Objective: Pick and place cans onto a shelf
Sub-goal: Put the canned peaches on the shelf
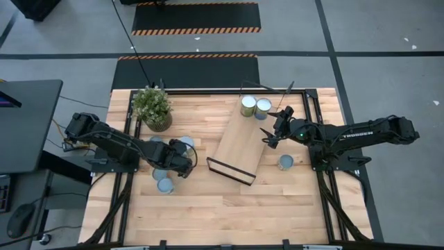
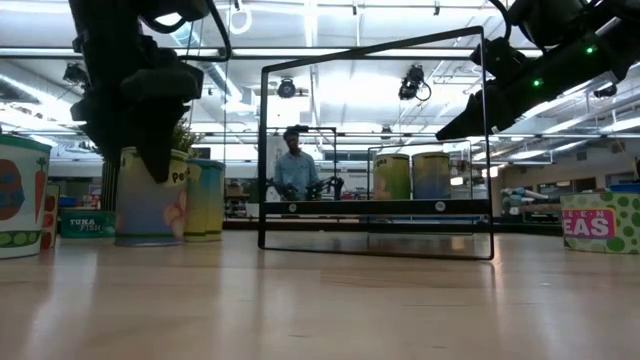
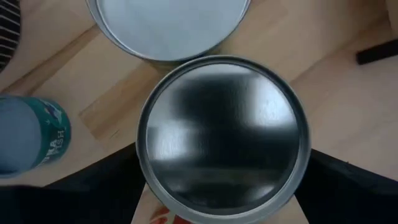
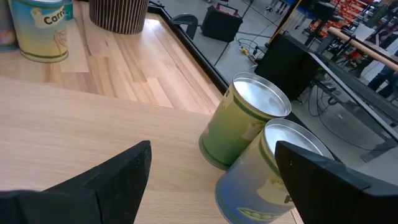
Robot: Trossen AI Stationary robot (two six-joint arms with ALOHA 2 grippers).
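I see my left gripper low over a bunch of small round tins with shiny silver tops on the left side of the light wooden counter. Its fingers stand wide, one on each side of a tin, and they are not squeezing it. Another tin touches that one, and a teal tin stands near.

The long light-wood shelf with thin black wire ends lies slanted in the middle of the counter. Two tins stand close together on its far end.

My right gripper hangs above the right side of the shelf, near those two tins. Its fingers are wide apart and hold nothing. One more tin stands on the counter to the right of the shelf.

A leafy green plant in a ribbed pot stands at the back left.
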